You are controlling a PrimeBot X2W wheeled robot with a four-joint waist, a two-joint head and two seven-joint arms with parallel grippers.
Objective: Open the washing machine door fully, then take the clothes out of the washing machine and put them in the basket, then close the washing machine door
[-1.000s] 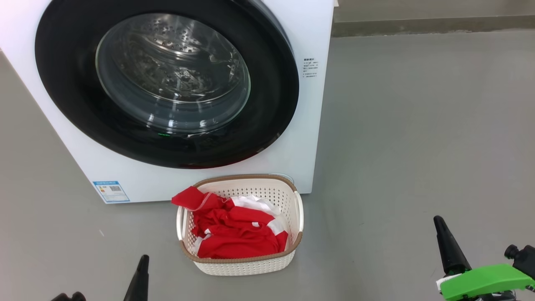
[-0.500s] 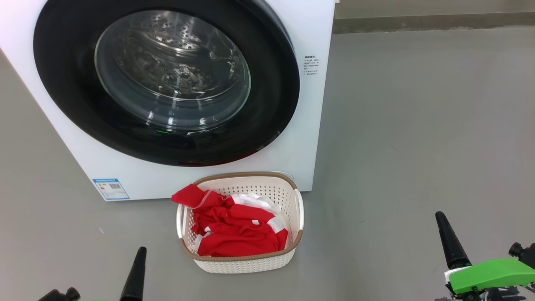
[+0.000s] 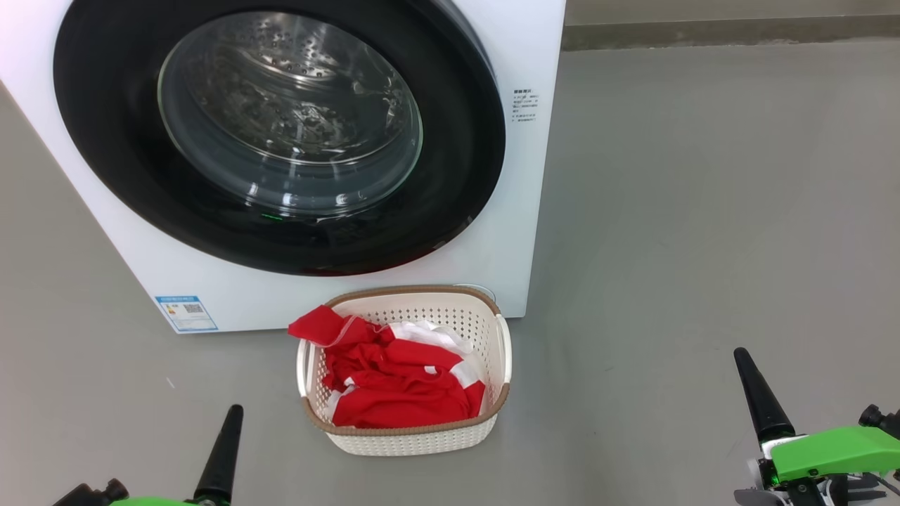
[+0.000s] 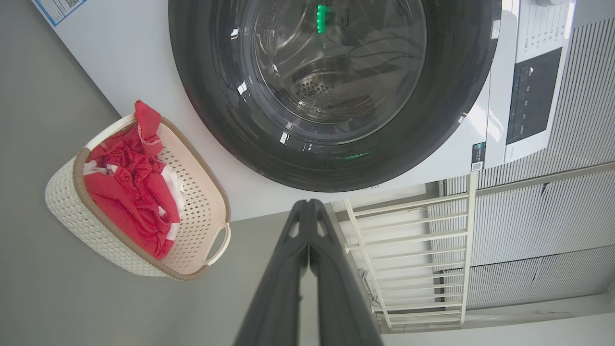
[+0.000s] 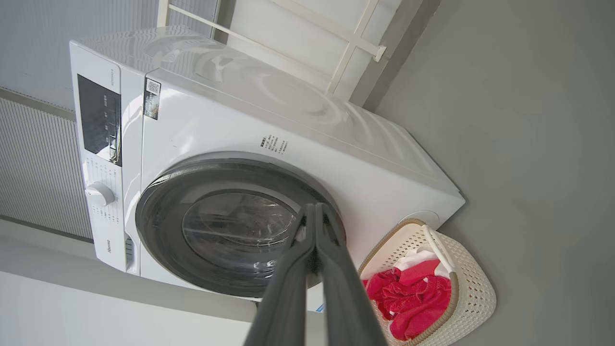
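Clothes (image 3: 397, 393) out and washing machine door (image 3: 278, 133) shut, by the look of it, so the job seems all but wrapped. Nearest us, the left gripper (image 3: 235, 410) and right gripper (image 3: 740, 353) hang low over the floor (image 3: 703, 246), jaws clenched on nothing, well apart either side of the basket (image 3: 408, 439). That basket stands on the floor just before the washing machine (image 3: 524, 211), under the door's lower right. The red heap lies inside it, one sleeve flopped over the left rear rim.

Dangers? That draped sleeve: a low sweep from the left arm could snag it and drag cloth out, or shove the light basket. Further back, the door sits against the front, but whether the latch has caught I cannot tell; if not, it could drift open and undo the last step.

Against a second ago, the whole picture has slid upward, which is the head camera moving. Basket and heap keep their place by the machine. Both grippers reach a shade higher than that shift, with more green housing showing.
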